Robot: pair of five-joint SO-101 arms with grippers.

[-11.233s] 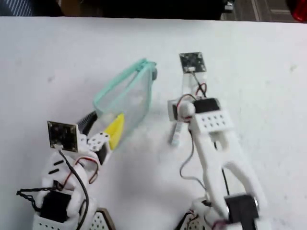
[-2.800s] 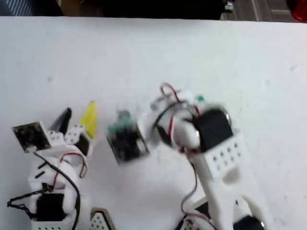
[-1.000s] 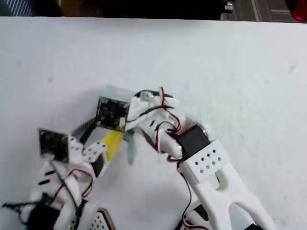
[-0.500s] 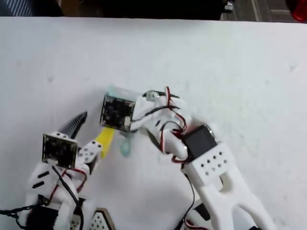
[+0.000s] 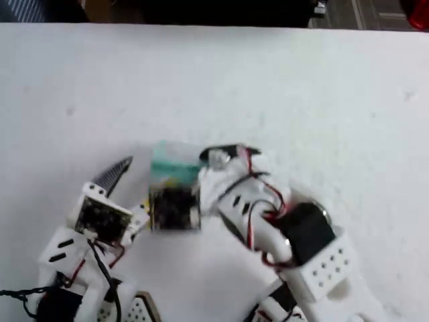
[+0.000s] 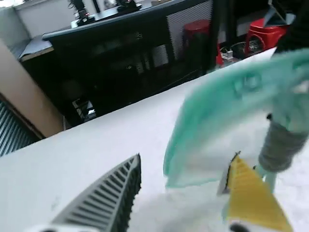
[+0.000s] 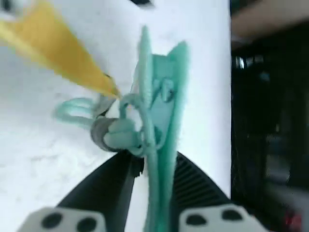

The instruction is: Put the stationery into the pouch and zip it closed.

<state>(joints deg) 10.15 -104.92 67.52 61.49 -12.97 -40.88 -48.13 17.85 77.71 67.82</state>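
The pouch (image 6: 227,104), clear with teal trim, hangs on edge just above the white table (image 5: 281,80). My right gripper (image 7: 157,164) is shut on the teal zipper edge (image 7: 161,111), with one black finger on each side. A grey zipper pull (image 7: 104,131) with a teal loop dangles beside that edge. My left gripper (image 6: 187,159) is open, its black finger (image 6: 108,195) away from the pouch and its yellow finger (image 6: 251,198) right by the pouch's lower edge. From above, the pouch (image 5: 171,157) sits between both arms at the front left. Its contents are hidden.
The right arm (image 5: 295,235) slants in from the front right, with its wrist camera board (image 5: 174,209) over the pouch. The left arm (image 5: 74,255) stands at the front left corner. Dark furniture (image 6: 145,53) lies beyond the table's far edge.
The right arm has pulled the pouch nearer the front edge and a little to the right. The left arm has shifted right toward it, its gripper still open.
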